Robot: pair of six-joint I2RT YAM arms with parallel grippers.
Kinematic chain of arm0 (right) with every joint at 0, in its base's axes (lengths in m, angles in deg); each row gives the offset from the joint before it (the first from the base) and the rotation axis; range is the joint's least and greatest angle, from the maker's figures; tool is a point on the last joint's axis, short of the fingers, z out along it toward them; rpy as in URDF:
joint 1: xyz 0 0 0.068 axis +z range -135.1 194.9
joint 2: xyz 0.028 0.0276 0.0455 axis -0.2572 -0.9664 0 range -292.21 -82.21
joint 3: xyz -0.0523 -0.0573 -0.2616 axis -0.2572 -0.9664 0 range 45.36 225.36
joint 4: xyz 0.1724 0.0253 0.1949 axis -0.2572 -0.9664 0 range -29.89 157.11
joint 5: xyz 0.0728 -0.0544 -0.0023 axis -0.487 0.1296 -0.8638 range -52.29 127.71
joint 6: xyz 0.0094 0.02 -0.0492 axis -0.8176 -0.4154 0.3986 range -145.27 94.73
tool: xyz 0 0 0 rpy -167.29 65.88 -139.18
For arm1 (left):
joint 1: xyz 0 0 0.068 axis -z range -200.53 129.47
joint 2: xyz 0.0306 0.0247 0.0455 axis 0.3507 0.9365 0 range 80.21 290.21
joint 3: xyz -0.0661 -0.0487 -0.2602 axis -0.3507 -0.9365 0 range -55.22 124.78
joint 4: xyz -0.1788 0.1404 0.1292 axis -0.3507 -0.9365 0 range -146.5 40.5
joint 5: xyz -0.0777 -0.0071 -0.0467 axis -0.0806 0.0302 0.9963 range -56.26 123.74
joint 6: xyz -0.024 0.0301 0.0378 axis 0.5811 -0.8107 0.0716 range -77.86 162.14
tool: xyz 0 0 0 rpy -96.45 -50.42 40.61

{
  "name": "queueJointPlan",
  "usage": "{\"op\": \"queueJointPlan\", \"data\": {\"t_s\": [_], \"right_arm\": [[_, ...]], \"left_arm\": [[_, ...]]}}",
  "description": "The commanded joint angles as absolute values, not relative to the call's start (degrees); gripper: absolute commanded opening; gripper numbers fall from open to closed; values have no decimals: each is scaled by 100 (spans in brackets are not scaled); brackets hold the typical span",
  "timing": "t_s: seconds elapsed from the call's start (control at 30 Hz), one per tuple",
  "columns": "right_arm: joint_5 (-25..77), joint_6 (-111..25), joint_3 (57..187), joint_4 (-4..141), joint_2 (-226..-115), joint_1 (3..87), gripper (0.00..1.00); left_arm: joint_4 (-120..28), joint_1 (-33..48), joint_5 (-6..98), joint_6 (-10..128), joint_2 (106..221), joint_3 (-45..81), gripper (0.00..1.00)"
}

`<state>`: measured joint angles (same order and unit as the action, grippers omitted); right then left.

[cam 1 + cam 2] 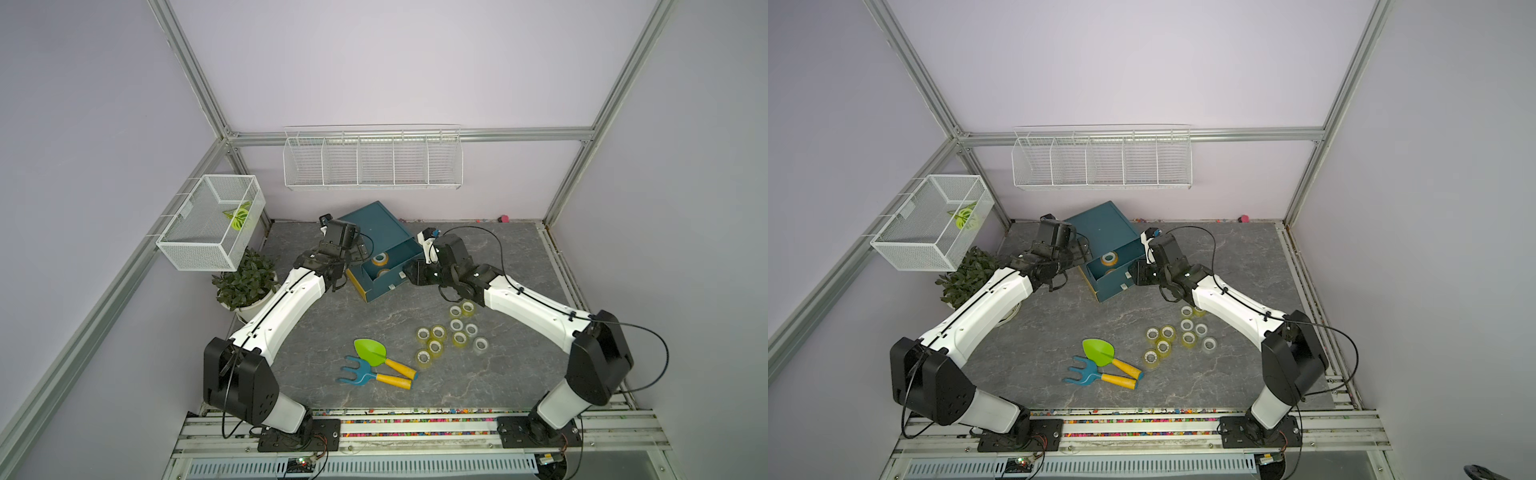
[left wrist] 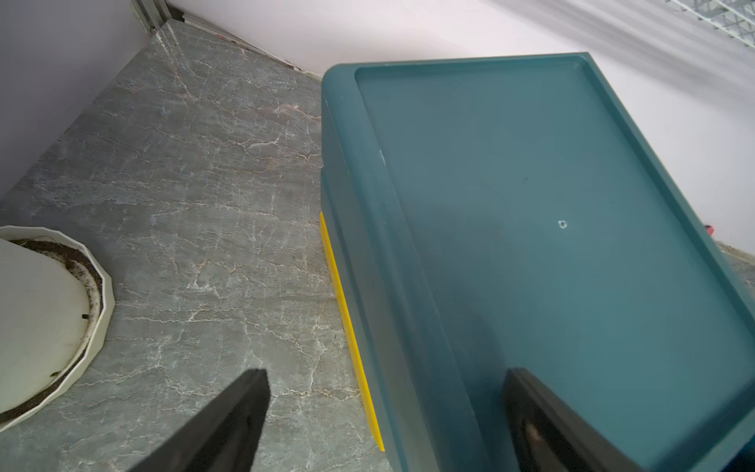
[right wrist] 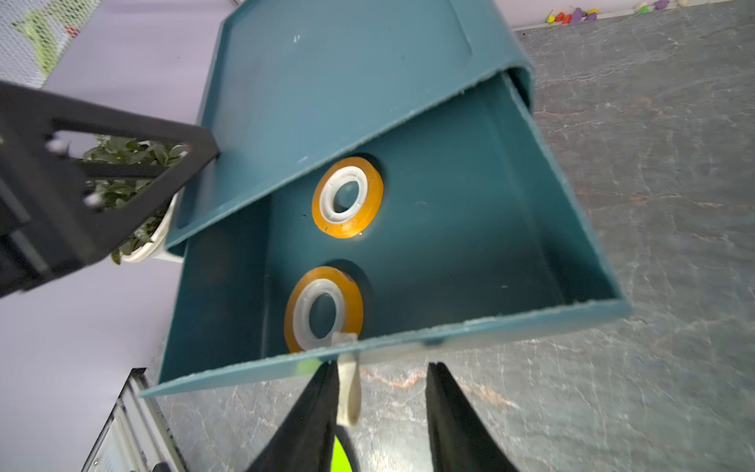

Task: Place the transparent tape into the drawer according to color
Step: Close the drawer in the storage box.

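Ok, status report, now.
Left gripper open, straddling the box edge. Right gripper open around the drawer handle. Two orange rolls in the drawer; yellowish rolls loose on the table. Nothing in the way.

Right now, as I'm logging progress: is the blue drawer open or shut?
Open. The drawer is pulled out of the blue cabinet, and two orange tape rolls lie flat on its exposed floor.
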<state>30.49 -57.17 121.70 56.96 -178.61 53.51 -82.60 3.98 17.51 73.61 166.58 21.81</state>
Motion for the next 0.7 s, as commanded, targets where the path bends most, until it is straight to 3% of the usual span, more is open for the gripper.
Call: {"op": "queueJointPlan", "data": {"t_s": [0.0, 0.67], "right_arm": [[3172, -5650, 12488, 6011, -18198, 5375, 40], [3142, -6033, 13082, 6634, -19146, 5375, 44]], "left_arm": [[-8370, 371, 1869, 7411, 16742, 2132, 94], [-8351, 364, 2123, 7458, 16705, 1826, 93]]}}
